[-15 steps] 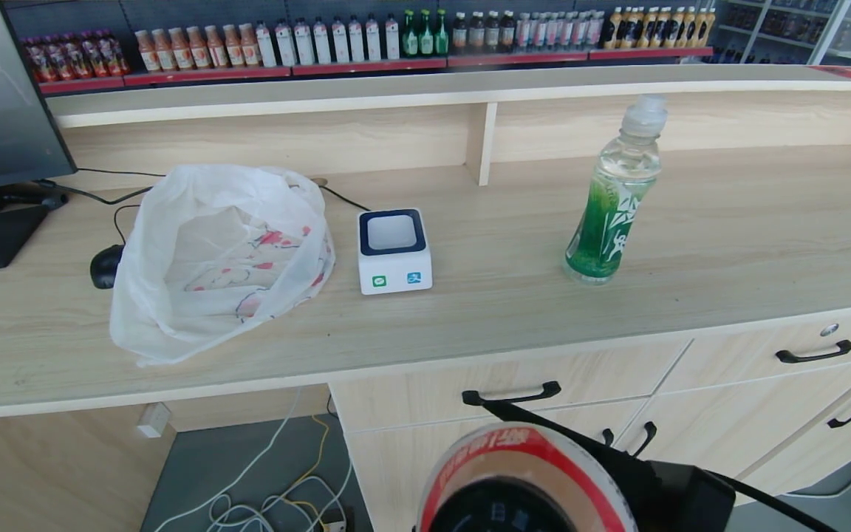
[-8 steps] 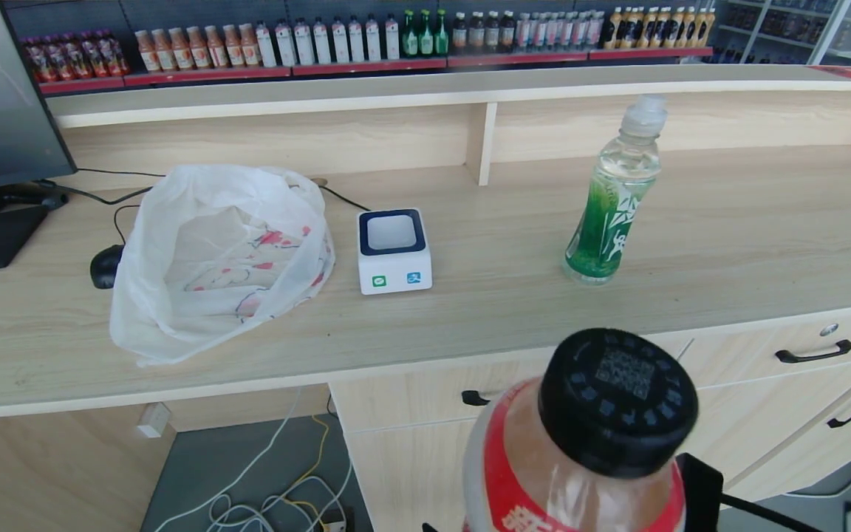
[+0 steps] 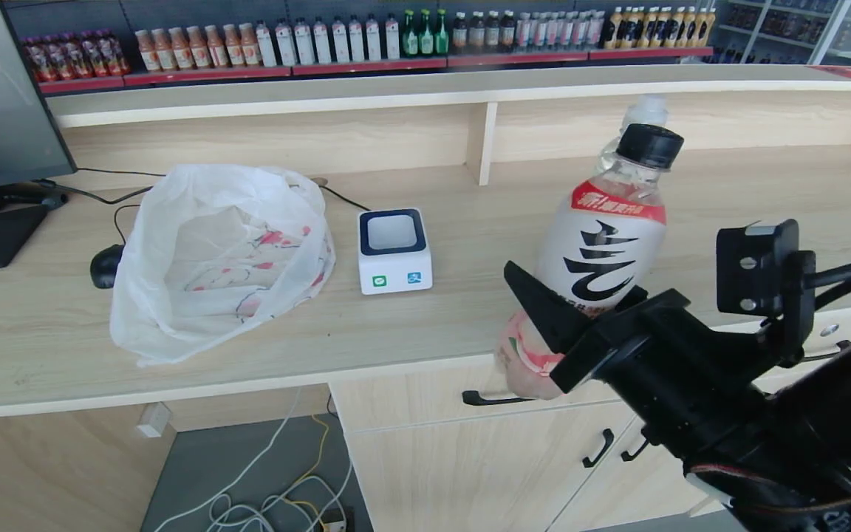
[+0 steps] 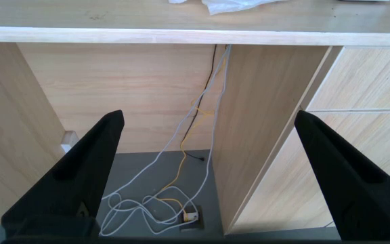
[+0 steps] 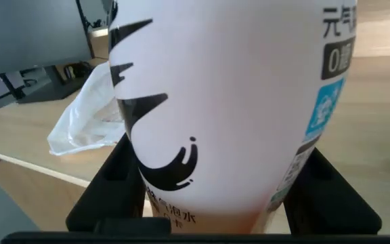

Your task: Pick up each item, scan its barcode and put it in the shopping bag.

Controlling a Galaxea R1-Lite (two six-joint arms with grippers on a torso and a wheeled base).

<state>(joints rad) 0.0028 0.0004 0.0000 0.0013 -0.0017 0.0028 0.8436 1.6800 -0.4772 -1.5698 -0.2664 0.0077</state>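
Bottle [image 3: 610,244] clamped in right gripper [image 3: 580,299] | left gripper [image 4: 208,125] spread wide | shopping bag [image 3: 211,258] beside scanner [image 3: 394,251]

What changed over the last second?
The right gripper, clamped on the white-labelled bottle, moved forward from the head view's lower edge and swung the bottle upright before the counter front, covering most of the green bottle. The shopping bag, scanner and green bottle stayed put.

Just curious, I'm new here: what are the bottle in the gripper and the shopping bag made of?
The bottle: probably clear plastic, glossy white sleeve; see-through neck. The shopping bag: seemingly thin translucent white plastic film; it crumples, pink print showing through.
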